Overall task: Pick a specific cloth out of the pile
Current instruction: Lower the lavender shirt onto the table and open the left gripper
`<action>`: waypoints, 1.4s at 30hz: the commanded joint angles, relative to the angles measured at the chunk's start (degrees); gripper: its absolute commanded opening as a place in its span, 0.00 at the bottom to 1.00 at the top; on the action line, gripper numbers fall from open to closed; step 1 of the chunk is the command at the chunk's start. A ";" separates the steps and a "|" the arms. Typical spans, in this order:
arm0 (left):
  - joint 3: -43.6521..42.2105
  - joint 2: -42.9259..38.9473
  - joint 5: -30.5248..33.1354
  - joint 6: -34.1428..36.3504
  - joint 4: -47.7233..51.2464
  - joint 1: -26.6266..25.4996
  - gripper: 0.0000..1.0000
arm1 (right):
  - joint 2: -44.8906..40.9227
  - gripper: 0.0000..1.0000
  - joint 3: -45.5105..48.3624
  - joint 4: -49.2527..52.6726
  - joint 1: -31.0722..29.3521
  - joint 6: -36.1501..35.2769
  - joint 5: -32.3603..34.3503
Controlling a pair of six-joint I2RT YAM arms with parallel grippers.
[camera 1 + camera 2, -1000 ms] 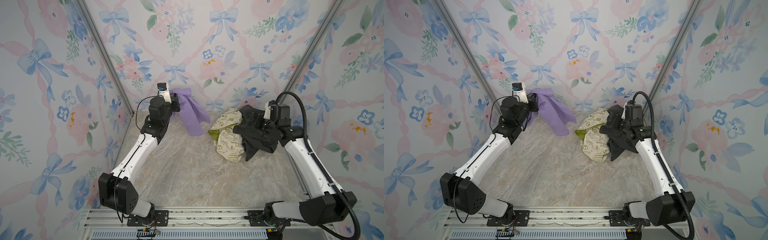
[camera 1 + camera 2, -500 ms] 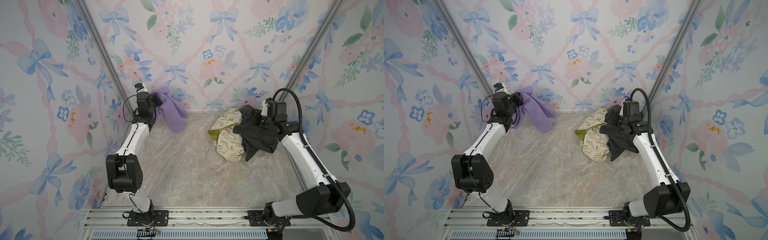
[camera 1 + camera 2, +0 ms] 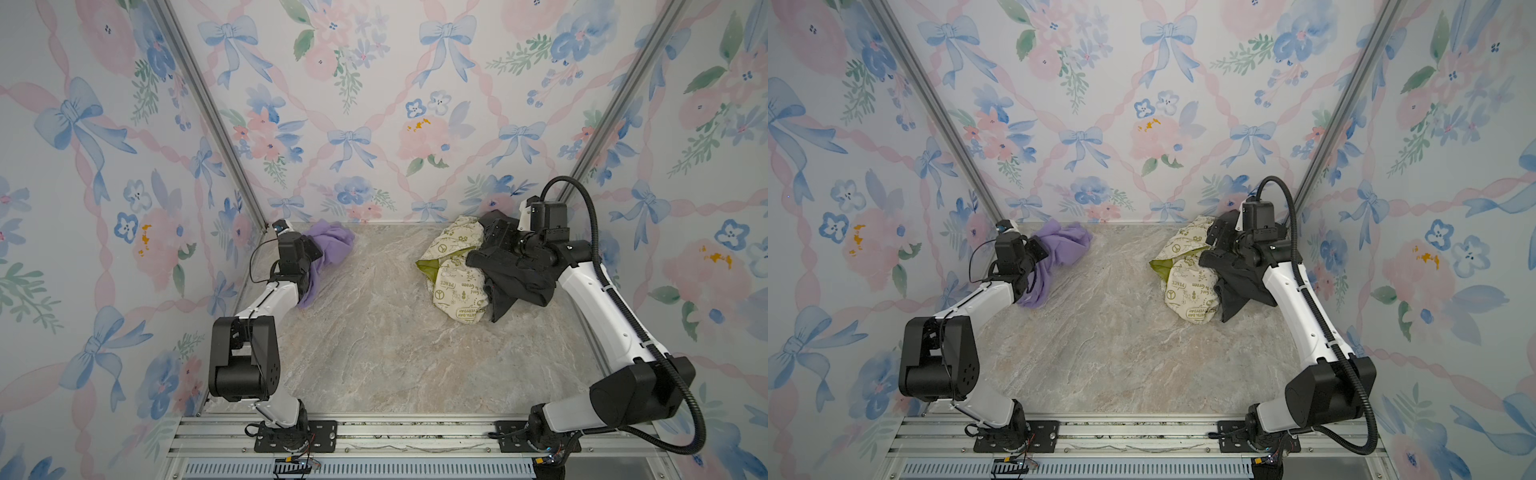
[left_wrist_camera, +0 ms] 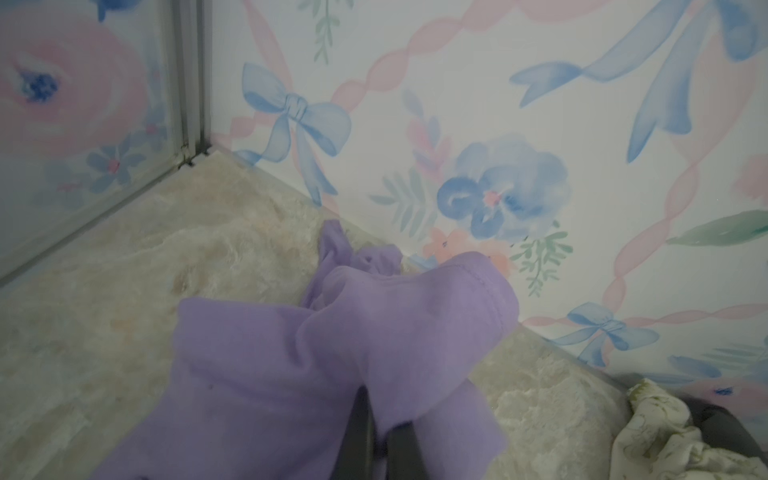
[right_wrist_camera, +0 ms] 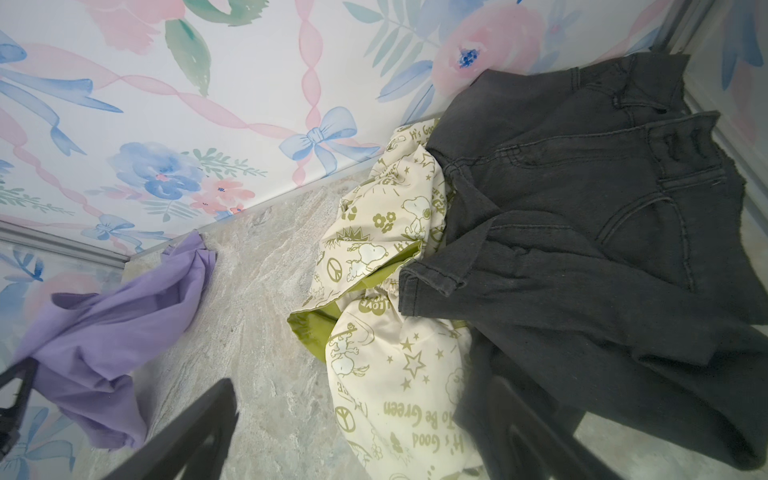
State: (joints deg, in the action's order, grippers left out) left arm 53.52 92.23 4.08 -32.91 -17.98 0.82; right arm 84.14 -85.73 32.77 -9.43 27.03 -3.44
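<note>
In both top views the cloth [image 3: 330,249] is seen at the far left corner of the table [image 3: 374,353], bunched against the left gripper [image 3: 311,252] and trailing down beside that arm, its lower end apparently resting on the marbled surface. The pile [image 3: 478,270] is found at the far right, well apart from it, with bare table between. The pile is made up of a cream printed cloth [image 3: 451,266] with a lime lining and a dark garment [image 3: 515,276] laid partly over it. The right gripper [image 3: 496,235] is held over the top of the pile; whether it touches the dark fabric cannot be told from here. In the left wrist view the lavender fabric is shown pinched between two dark fingers [image 4: 360,432] brought close together, with folds draped over them and a further fold lying on the table near the back wall [image 4: 498,124]. In the right wrist view the jaws are seen spread wide with nothing gripped between them, the pile lying beyond and below. The cloth is visible across the table, held up at one end. The picking-out is judged to be largely done, since the wanted piece is parted from the others and gripped. What is judged to be left is for it to be set down or released clear of the pile.
</note>
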 commanded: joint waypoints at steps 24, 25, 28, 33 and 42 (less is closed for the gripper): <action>4.39 -6.89 -7.94 -4.03 9.07 -0.17 0.66 | -1.77 0.97 -0.10 1.21 -2.14 0.38 -0.78; 5.33 -6.67 -8.19 -4.33 8.96 -0.40 0.70 | -1.84 0.97 0.00 0.92 -2.33 0.45 -0.78; 8.22 -4.33 -10.35 -4.71 8.25 -0.82 0.76 | -1.72 0.97 -0.34 0.45 -2.95 0.31 -0.73; 12.99 3.49 -15.18 -4.99 8.22 -0.91 0.78 | -1.07 0.97 -2.17 1.41 -3.74 -0.46 -0.87; 9.12 14.20 -16.40 -6.31 3.23 -1.08 0.88 | -3.54 0.97 -2.58 1.26 -6.36 -2.80 1.28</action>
State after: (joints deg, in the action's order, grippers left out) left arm 64.77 104.88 -10.94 -38.35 -11.99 0.01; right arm 83.24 -86.46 33.61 -14.74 25.69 -3.60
